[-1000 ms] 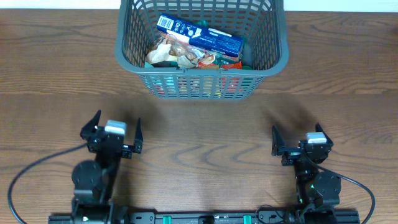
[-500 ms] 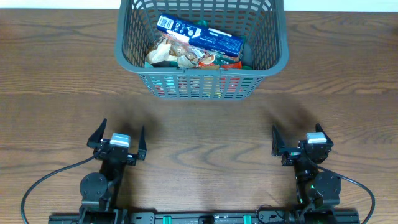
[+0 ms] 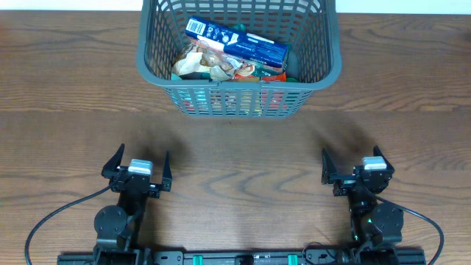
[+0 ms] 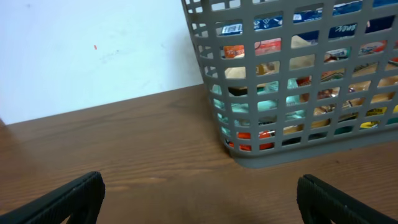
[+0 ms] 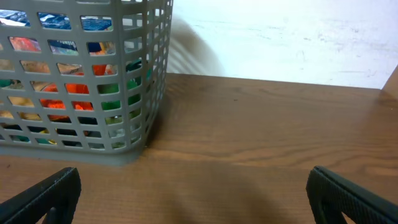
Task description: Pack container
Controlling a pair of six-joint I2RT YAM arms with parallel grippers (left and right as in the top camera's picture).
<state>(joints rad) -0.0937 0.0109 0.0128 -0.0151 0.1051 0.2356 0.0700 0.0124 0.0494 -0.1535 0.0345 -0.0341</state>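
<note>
The grey lattice container (image 3: 333,66) stands at the far middle of the table. Several food packets lie inside it, with a blue packet (image 3: 235,42) on top. It also shows in the left wrist view (image 4: 205,74) and the right wrist view (image 5: 158,74), coloured packets visible through the slots. My left gripper (image 3: 138,163) is open and empty near the front left edge. My right gripper (image 3: 352,162) is open and empty near the front right edge. Both are well short of the container.
The wooden table (image 3: 235,162) spans the view. A white wall (image 4: 93,50) rises behind the table's far edge. Black cables trail from both arm bases at the front edge.
My left gripper has drawn back toward the front edge and turned slightly to face the container. The right arm and the container have not moved.
</note>
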